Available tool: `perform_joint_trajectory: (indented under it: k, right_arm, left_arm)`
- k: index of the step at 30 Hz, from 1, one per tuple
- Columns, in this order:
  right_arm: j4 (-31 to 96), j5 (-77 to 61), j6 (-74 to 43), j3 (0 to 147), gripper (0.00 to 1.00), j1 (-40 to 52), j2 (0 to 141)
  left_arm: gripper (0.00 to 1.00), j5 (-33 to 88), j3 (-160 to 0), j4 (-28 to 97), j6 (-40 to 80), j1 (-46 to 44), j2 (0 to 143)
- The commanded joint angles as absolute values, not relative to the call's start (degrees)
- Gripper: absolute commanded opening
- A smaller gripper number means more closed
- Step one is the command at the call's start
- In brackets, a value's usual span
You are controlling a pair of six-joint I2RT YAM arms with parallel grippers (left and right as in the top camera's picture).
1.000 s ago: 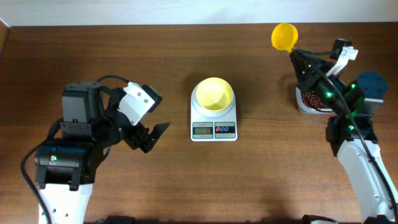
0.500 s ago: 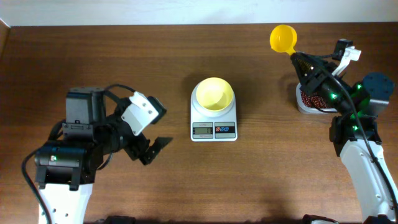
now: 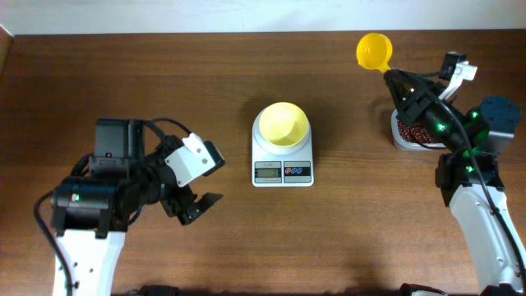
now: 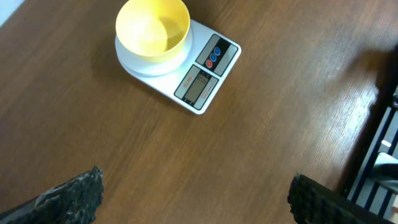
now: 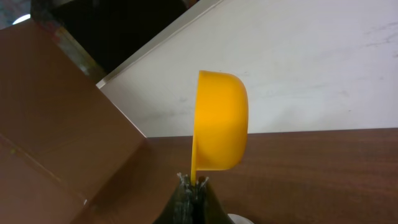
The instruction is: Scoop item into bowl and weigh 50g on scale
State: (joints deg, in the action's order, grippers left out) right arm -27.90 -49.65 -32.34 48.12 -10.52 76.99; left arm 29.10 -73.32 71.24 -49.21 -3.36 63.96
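The pale yellow bowl (image 3: 283, 125) sits on the white scale (image 3: 282, 159) at mid-table; both also show in the left wrist view, the bowl (image 4: 153, 28) on the scale (image 4: 186, 78). The bowl looks empty. My right gripper (image 3: 393, 76) is shut on the handle of a yellow scoop (image 3: 375, 49), held up at the far right; in the right wrist view the scoop (image 5: 219, 121) stands on edge above the jaws (image 5: 193, 182). The red-brown beans (image 3: 415, 133) lie in a tub under the right arm. My left gripper (image 3: 197, 197) is open and empty, left of the scale.
The clear tub (image 3: 403, 140) holding the beans stands at the right, partly hidden by the right arm. A pale wall runs along the table's far edge (image 5: 298, 74). Bare wood lies between the left gripper and the scale (image 4: 199, 162).
My left gripper has moved down and toward the near side. The right gripper with the scoop has barely moved.
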Motion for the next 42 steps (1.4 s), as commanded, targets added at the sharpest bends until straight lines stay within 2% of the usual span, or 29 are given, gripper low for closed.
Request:
perform_joint_trajectory:
  k: [1,6,14,28,32,36,42]
  right_arm:
    - [-28.3,-50.6,-31.9,49.2,0.04,-10.9,76.5]
    - [-28.3,-50.6,-31.9,49.2,0.04,-10.9,76.5]
    - [-28.3,-50.9,-31.7,49.2,0.04,-10.9,76.5]
    - [-22.2,-50.5,-22.5,49.9,0.04,-11.0,76.5]
    - [-5.2,-48.1,-12.6,56.9,0.04,-11.0,76.5]
    - [18.1,-37.1,-1.3,68.0,0.04,-11.0,76.5]
    - [36.9,-24.4,3.2,76.6,0.04,-11.0,76.5]
  left_arm:
    - [0.99,28.5,-74.1,70.6,-51.4,-3.2,67.5]
    - [0.99,30.9,-74.1,70.6,-51.3,-3.2,72.6]
    - [0.99,38.2,-74.1,70.6,-51.3,-3.2,72.2]
    - [0.99,33.0,-74.1,70.3,-51.3,-3.2,71.3]
    - [0.99,33.0,-74.1,69.9,-51.3,-3.2,71.2]
    - [0.99,33.0,-74.1,69.9,-51.3,-3.2,71.2]
    - [0.99,33.0,-74.1,69.9,-51.3,-3.2,71.2]
